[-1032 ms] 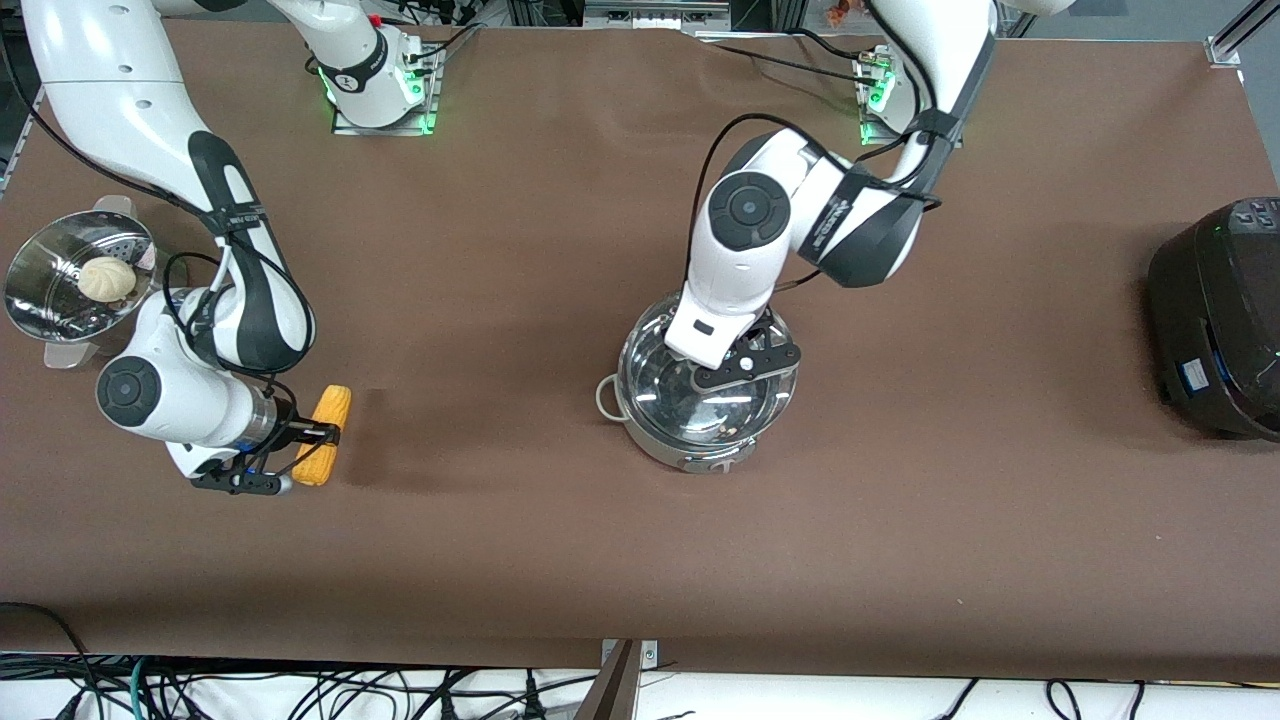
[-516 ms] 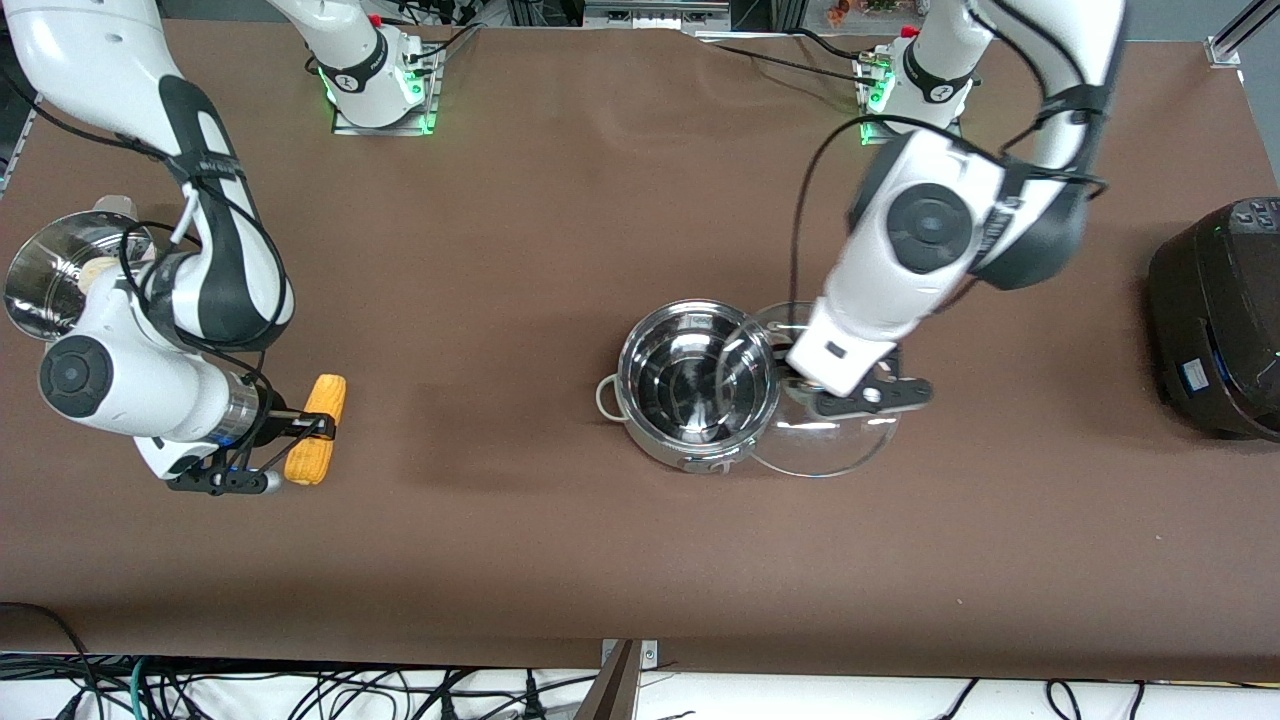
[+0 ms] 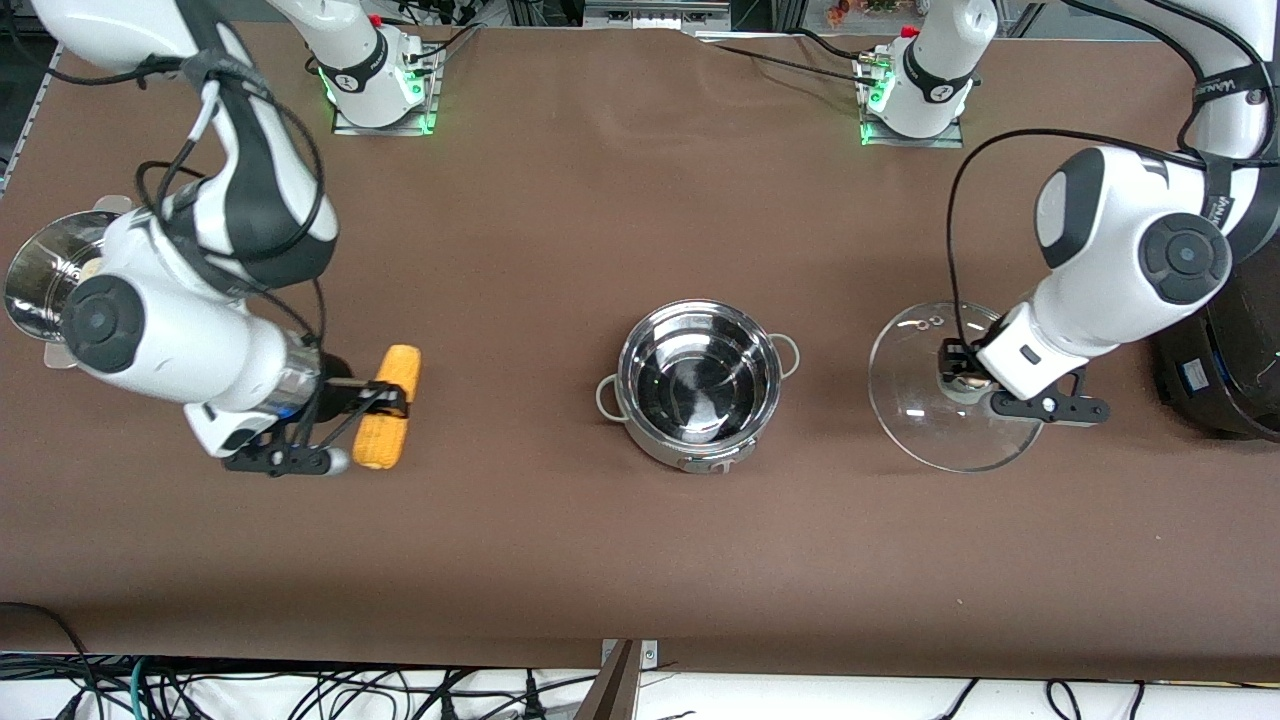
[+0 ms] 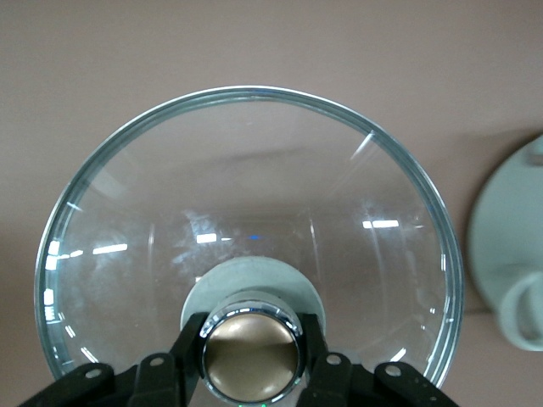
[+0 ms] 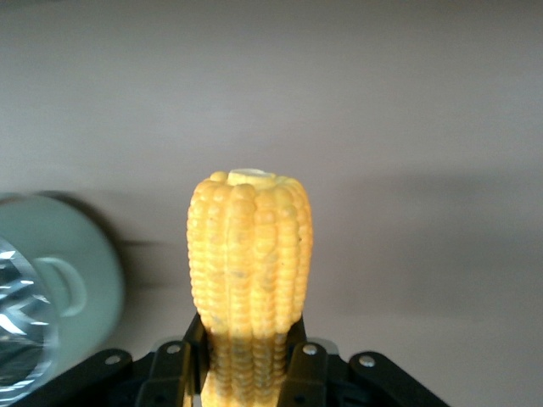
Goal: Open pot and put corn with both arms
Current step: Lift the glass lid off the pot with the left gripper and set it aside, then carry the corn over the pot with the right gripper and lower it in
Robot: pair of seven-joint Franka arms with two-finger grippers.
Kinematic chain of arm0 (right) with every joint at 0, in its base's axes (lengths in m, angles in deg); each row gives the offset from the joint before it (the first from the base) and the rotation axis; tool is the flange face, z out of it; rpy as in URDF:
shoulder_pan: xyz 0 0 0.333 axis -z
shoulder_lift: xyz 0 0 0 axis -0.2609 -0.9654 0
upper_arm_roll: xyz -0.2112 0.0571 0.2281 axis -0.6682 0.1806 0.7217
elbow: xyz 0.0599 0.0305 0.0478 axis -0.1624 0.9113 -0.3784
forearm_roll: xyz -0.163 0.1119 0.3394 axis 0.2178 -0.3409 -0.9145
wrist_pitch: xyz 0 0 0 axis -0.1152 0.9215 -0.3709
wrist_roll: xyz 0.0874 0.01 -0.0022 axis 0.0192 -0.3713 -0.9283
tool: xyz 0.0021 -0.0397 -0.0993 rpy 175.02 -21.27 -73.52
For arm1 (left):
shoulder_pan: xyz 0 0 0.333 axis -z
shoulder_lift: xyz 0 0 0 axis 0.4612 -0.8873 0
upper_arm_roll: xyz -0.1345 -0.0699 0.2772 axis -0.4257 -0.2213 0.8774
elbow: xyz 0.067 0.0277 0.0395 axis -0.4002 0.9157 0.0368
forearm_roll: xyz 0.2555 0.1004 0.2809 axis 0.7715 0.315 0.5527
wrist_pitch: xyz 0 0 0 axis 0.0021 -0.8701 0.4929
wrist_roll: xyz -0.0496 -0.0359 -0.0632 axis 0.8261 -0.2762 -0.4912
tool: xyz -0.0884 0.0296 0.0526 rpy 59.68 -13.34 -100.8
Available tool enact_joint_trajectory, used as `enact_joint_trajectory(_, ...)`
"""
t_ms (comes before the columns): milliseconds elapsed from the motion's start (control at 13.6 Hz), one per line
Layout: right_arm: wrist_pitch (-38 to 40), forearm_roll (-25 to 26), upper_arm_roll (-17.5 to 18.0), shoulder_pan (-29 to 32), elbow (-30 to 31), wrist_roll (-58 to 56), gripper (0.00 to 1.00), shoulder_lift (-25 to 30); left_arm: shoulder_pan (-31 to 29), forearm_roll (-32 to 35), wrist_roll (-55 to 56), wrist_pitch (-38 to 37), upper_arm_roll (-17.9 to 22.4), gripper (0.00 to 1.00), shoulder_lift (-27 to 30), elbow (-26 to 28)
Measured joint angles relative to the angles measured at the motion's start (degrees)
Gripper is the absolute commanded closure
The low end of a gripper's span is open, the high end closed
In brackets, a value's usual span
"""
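A shiny round stainless-steel pot (image 3: 699,383) with two small grey loop handles stands open and empty at the centre of the front view, on a brown desk (image 3: 620,560). At centre right of the frame the left tool (image 3: 962,372) grips the grey-copper knob (image 4: 252,353) of the round clear glass lid (image 3: 940,400), its two black fingers (image 4: 188,349) pressed against either side of the knob; the lid is over bare desk between the pot and a big black cooker (image 3: 1215,330) at the right edge. At centre left the right tool (image 3: 385,397) holds a yellow-orange corn cob (image 3: 387,420) clamped across its middle, over the desk well apart from the pot. A steel steamer (image 3: 45,270) sits at the left edge, mostly hidden by the right arm. The glass lid looks stiff, smooth and breakable, and probably fairly heavy for its thinness, so the knob is the sensible handhold and it should be set down gently and flat. The corn looks light and firm, with a bumpy kernel surface that should resist slipping; the grip across its middle seems balanced. The cob appears shorter than the pot's width, so it should fit inside lying down. The lid is off; the corn is not yet in the pot.
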Motion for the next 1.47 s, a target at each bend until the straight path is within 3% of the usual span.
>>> enact_joint_trajectory(516,-11.78,0.01,0.22,-14.73,-2.48,8.79,0.64,-1.87,-1.17,-0.04,-7.95,23.38,1.70,1.00,-2.77,17.61)
enact_joint_trajectory(885,-20.81,0.01,0.20,-19.58,-2.56,13.20,0.64,-5.89,-1.22,-0.05,-7.96,27.70,1.79,1.00,-7.14,19.80)
enact_joint_trajectory(959,-22.49,0.01,0.19,-20.47,-2.56,13.23,0.64,-6.94,-1.23,-0.42,-8.00,27.69,1.82,0.93,-7.15,19.79)
enact_joint_trajectory(1032,-23.98,0.01,0.20,-21.37,-2.57,13.31,0.64,-7.87,-1.23,-1.02,-8.06,27.68,1.84,0.72,-7.19,19.81)
enact_joint_trajectory(1106,-25.17,0.01,0.19,-22.19,-2.60,13.40,0.64,-8.69,-1.23,-1.25,-8.07,27.68,1.86,0.39,-7.20,19.83)
enact_joint_trajectory(1180,-25.99,0.01,0.20,-22.94,-2.62,13.52,0.64,-9.47,-1.23,-1.32,-8.07,27.67,1.87,0.28,-7.21,19.84)
enact_joint_trajectory(1253,-26.36,0.01,0.19,-23.46,-2.65,13.57,0.64,-10.06,-1.22,-1.34,-8.07,27.67,1.87,0.06,-7.22,19.86)
enact_joint_trajectory(1327,-26.56,0.01,0.19,-23.88,-2.66,13.59,0.64,-10.58,-1.21,-1.34,-8.07,27.67,1.87,0.00,-7.23,19.86)
enact_joint_trajectory(1475,-27.49,0.00,0.19,-24.58,-2.69,13.63,0.64,-11.74,-1.19,-1.34,-8.05,27.60,1.87,0.00,-7.23,19.86)
